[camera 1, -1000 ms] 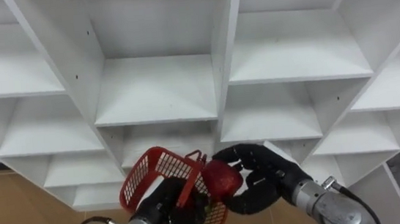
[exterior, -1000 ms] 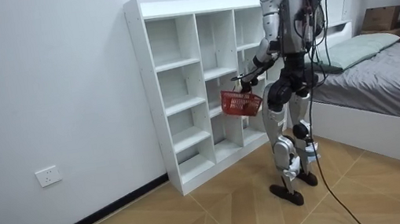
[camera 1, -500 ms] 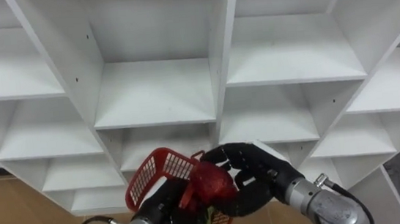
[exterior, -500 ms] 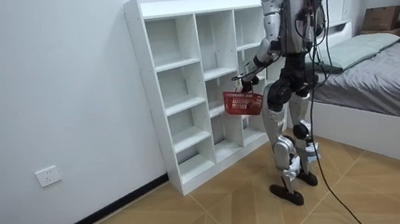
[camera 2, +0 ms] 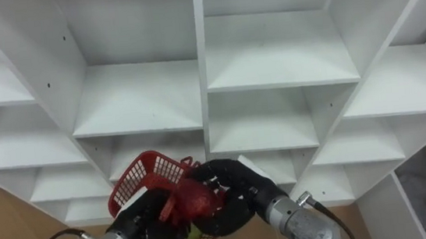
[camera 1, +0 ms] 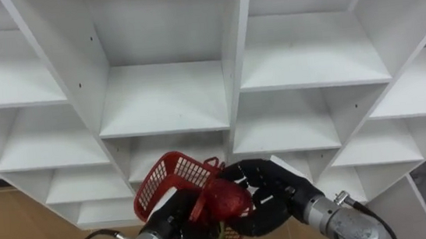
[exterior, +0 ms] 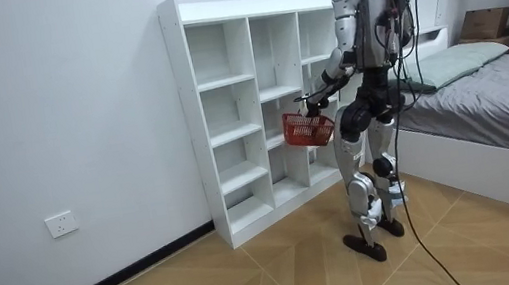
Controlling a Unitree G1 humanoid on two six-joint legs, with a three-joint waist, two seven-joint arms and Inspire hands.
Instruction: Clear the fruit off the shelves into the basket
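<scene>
**Red fruit held over the basket**

We see the right robot hand (camera 1: 277, 199) with its fingers curled round a red fruit (camera 1: 225, 199), holding it just above the open top of the red basket (camera 1: 163, 184). The left robot hand (camera 1: 174, 217) grips the basket's handle, and something green (camera 2: 192, 233) lies inside. The robot stands facing the white closet (camera 1: 163, 101).

No legible text, just a small marked label on the left forearm, no signs — nothing readable anywhere.
</scene>
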